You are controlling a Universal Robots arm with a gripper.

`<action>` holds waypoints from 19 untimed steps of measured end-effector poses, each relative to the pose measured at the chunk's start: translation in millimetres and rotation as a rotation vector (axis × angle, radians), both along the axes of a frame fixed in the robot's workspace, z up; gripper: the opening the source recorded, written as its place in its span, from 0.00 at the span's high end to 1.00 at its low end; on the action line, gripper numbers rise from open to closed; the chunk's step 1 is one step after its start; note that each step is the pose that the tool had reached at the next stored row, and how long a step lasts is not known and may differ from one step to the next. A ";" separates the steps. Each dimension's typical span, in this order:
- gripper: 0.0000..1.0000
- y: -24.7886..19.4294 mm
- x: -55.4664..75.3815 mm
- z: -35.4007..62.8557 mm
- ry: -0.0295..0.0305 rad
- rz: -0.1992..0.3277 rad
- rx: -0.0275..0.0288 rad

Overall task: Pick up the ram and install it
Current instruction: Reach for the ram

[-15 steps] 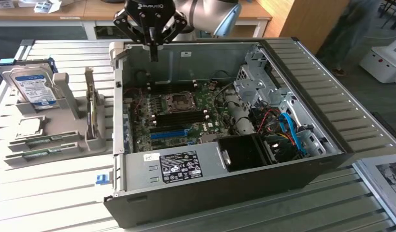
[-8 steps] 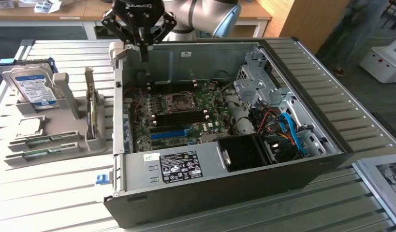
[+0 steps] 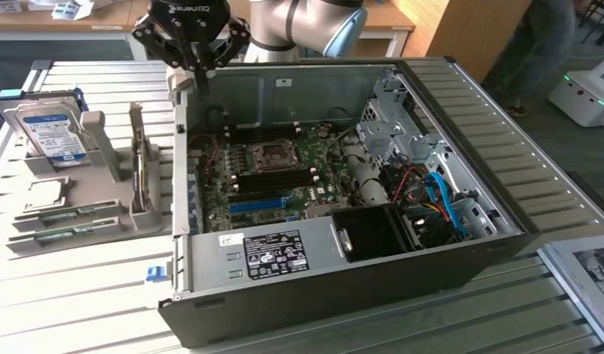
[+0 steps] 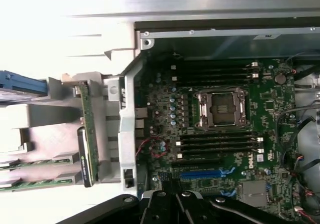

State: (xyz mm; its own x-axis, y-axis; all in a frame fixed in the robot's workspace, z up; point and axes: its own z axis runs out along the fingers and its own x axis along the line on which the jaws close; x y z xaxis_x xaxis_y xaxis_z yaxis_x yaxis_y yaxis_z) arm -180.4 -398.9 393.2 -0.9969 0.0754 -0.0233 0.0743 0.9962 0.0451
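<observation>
Two ram sticks, slim and green, lie flat in the grey holder (image 3: 105,147) outside the case: one (image 3: 63,216) (image 4: 35,163) and a second (image 3: 63,237) (image 4: 35,183) beside it. Another green board (image 3: 139,173) (image 4: 88,129) stands on edge in the same holder. My gripper (image 3: 196,80) (image 4: 171,194) hangs above the far corner of the open computer case (image 3: 498,214), on the exterior view's left, well above the sticks. Its fingers are shut with nothing between them. Black memory slots (image 3: 274,177) (image 4: 217,145) run beside the CPU socket (image 3: 273,153) (image 4: 221,107).
A silver hard drive with a blue label (image 3: 48,133) stands at the holder's back. Inside the case are a blue expansion slot (image 3: 257,204) (image 4: 200,174), a power supply (image 3: 267,254), cables and a drive cage (image 3: 395,125). A person's legs (image 3: 537,51) are at the back right.
</observation>
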 end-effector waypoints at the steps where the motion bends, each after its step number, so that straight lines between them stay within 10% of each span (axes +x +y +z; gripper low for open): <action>1: 0.90 0.0 -3.4 0.0 0.0000 0.000 0.0000; 19: 0.90 0.0 -67.9 -0.2 0.0000 0.000 0.0000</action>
